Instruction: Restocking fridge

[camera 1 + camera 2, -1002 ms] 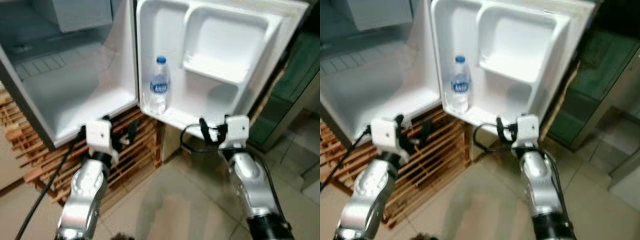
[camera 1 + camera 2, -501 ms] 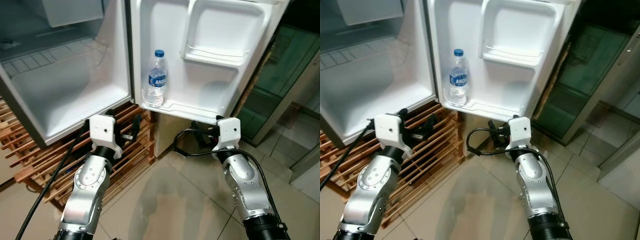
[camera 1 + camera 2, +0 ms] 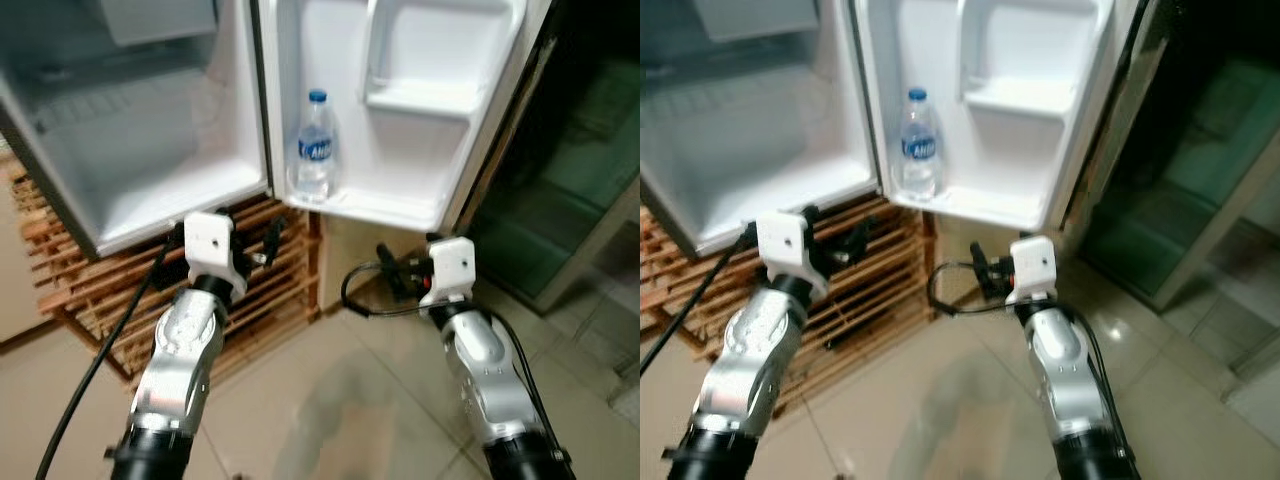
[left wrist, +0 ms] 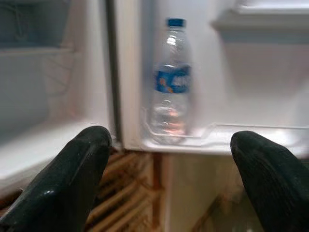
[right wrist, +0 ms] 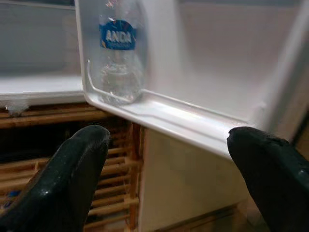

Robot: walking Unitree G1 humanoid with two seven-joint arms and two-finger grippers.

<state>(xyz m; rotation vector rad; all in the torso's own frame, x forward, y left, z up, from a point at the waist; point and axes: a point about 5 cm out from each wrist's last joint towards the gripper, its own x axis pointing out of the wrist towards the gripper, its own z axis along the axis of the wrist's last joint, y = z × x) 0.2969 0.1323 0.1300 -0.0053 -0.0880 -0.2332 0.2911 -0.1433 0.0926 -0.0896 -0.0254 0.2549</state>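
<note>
Left eye view, left to right: open fridge point(image 3: 130, 150) on wooden rack point(image 3: 80, 290); left tool point(image 3: 268, 243) spread, empty; water bottle point(image 3: 315, 148) upright on door shelf point(image 3: 400, 208); right tool point(image 3: 392, 277) spread, empty, below door.

Head views soft w/ motion blur; white fridge door point(image 3: 420, 150) bright, nearly blown out, right side dark. Wrist views dimmer; bottle point(image 4: 171, 82) smeared, black fingers point(image 4: 72, 183) out of focus.
</note>
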